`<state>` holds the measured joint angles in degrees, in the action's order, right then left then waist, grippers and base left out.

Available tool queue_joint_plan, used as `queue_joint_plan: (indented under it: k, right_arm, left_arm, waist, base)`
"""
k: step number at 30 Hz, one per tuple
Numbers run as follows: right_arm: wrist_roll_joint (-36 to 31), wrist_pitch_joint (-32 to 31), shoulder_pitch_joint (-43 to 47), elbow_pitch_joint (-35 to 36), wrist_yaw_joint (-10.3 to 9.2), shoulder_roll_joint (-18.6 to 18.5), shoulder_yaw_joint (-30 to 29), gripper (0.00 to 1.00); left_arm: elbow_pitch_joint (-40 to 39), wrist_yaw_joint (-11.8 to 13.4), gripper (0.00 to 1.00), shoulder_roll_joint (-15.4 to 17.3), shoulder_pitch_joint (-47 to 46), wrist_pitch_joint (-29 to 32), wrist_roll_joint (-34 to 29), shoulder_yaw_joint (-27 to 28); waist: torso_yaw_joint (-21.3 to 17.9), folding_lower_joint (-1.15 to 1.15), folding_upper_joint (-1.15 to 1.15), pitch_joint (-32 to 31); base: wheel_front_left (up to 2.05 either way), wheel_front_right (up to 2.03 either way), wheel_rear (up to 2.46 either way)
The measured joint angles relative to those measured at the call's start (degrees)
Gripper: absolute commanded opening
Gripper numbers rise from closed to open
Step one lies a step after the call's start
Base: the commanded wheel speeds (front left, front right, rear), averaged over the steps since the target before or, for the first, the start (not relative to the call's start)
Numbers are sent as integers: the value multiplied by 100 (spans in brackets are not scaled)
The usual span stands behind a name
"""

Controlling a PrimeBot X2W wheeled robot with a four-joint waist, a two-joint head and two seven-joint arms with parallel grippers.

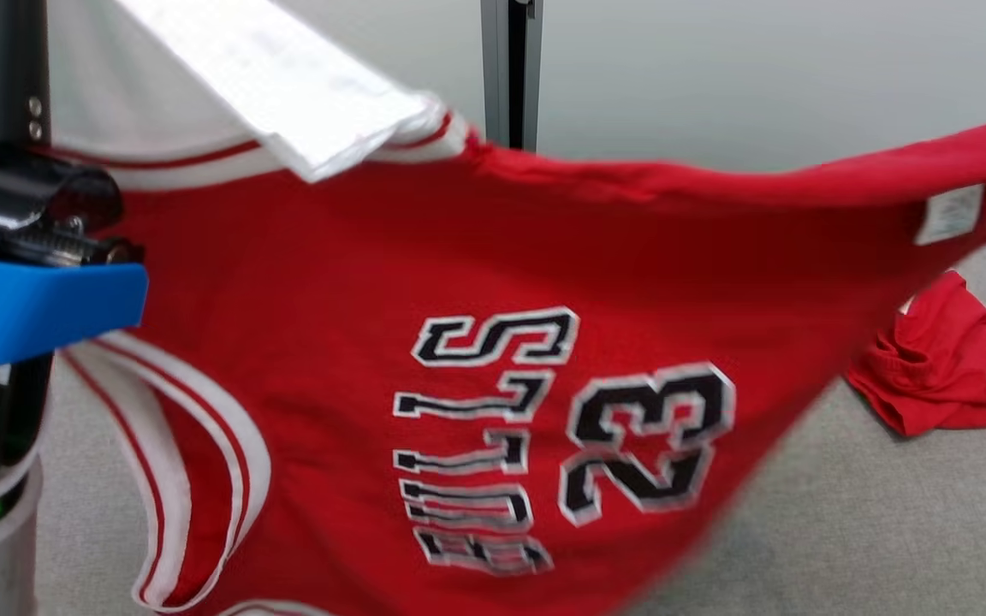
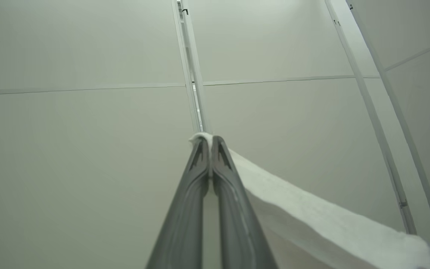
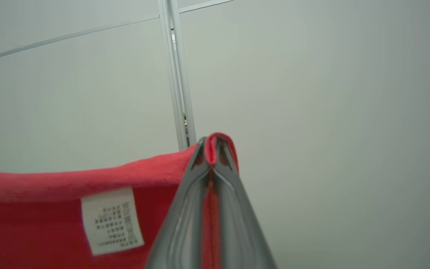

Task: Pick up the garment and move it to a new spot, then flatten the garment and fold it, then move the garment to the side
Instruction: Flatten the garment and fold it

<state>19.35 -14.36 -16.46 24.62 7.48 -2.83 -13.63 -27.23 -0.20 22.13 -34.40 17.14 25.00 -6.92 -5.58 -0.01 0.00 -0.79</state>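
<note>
Head view: the red garment [image 1: 476, 282] hangs spread wide in the air, its upper edge stretched from the upper left to the upper right above the grey desk [image 1: 844, 530]. Its black number 23 and the lettering beside it, both outlined in white, are turned sideways. White trim [image 1: 202, 479] with red stripes runs round an opening at the lower left, and a white flap [image 1: 288, 77] folds over the upper left corner. A small white label [image 1: 948, 214] sits near the upper right edge. A crumpled red cloth [image 1: 929, 359] lies on the desk at the right, behind the hanging garment. The left arm [image 1: 22, 299], dark with a blue band, stands at the left edge. I cannot tell whether the lower hem touches the desk

In the left wrist view the left pincer [image 2: 209, 141] is clenched on a white edge of the garment, which runs off to the lower right. In the right wrist view the right pincer [image 3: 215, 145] is clenched on a red fold of the garment that pokes out past its tips, with the label just left of the fingers. Pale wall panels [image 3: 312, 112] stand behind
</note>
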Motion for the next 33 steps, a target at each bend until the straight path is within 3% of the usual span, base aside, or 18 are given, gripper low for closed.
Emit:
queue_joint_plan:
  k: [7,13,20,25,33]
  right_arm:
    - [-777,-346,-65,115,1,-125,68,0]
    - [-872,-341,-985,-541,0,-113,392,0]
    - [-1425,200,-3311,-2481,0,-115,506,0]
    - [-1980,727,-4756,-3863,1,-76,298,0]
    - [-2539,1456,-5477,-5633,0,-23,-30,0]
  left_arm:
    - [513,-192,0,25,-486,134,0,-259]
    - [1324,-327,0,99,-1318,49,-226,-359]
    - [2859,-448,0,194,-3110,-240,-754,-534]
    - [3956,-437,0,56,-4295,-783,-1101,-683]
    - [5155,-488,0,-445,-4531,-1599,-1124,-1000]
  waist:
    - [-81,0,0,459]
    - [-198,2,0,1163]
    - [-249,3,0,1928]
    - [-158,3,0,2303]
    - [40,2,0,2922]
  base:
    - [0,0,0]
    - [0,0,0]
    - [0,0,0]
    - [0,0,0]
    - [0,0,0]
